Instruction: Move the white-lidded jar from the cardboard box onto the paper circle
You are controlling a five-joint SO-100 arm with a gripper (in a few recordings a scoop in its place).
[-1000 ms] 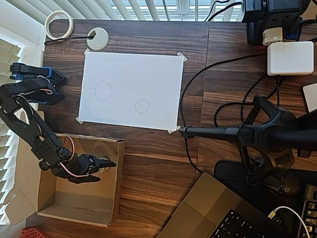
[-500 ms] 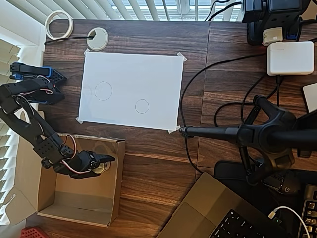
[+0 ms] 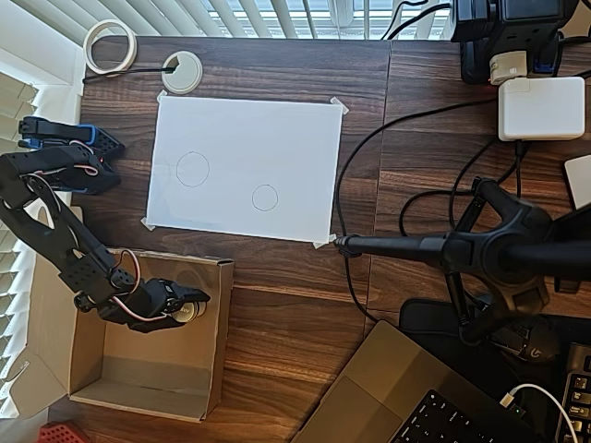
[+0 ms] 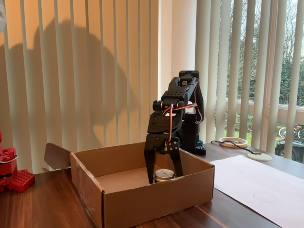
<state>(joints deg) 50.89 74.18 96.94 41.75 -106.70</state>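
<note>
In the fixed view, the gripper (image 4: 164, 172) reached down into the cardboard box (image 4: 142, 190) at frame centre, its fingers (image 4: 149, 164) standing on either side of the white-lidded jar (image 4: 164, 175); whether they pressed it was unclear. Overhead, the two drawn circles lay on the sheet (image 3: 277, 138), well apart, above right of the box.
</note>
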